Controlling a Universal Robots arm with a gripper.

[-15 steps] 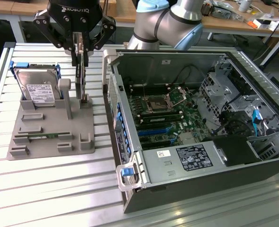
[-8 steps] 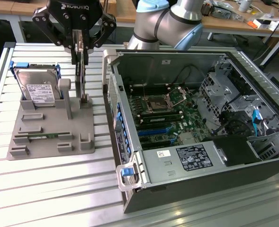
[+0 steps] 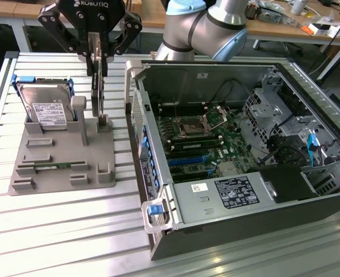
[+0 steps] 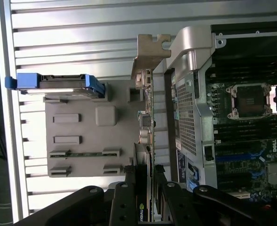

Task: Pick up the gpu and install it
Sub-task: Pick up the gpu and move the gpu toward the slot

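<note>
gpu (image 3: 99,95): held up on edge in the pincer above the grey holder tray (image 3: 60,179), just beside the outer wall of the open computer case (image 3: 216,63). Its lower edge has left the slot.
Pincer (image 3: 97,72): pressed onto the gpu, one finger on each flat face, gripping along the upper edge. The wrist view shows the card (image 4: 148,127) running edge-on out of the pincer (image 4: 145,188).
Bracket: the silver bracket (image 4: 150,52) sits at the end of the card nearer the hard drive.
Handling: it looks like a stiff, light board, but a fragile one. The flat faces give a fair hold, as here. The connector edge and the bracket tab are best left alone, and a thin card could tilt in a loose pinch.
Tray neighbours: the hard drive (image 3: 45,107) with blue rails leans at the back, and a green memory stick (image 3: 53,166) lies flat near the front.
Case: lid off, motherboard (image 3: 210,147) exposed, blue slots (image 3: 190,161) along its near side.
Counter (image 3: 60,231): slatted aluminium carrying both tray and case.
</note>
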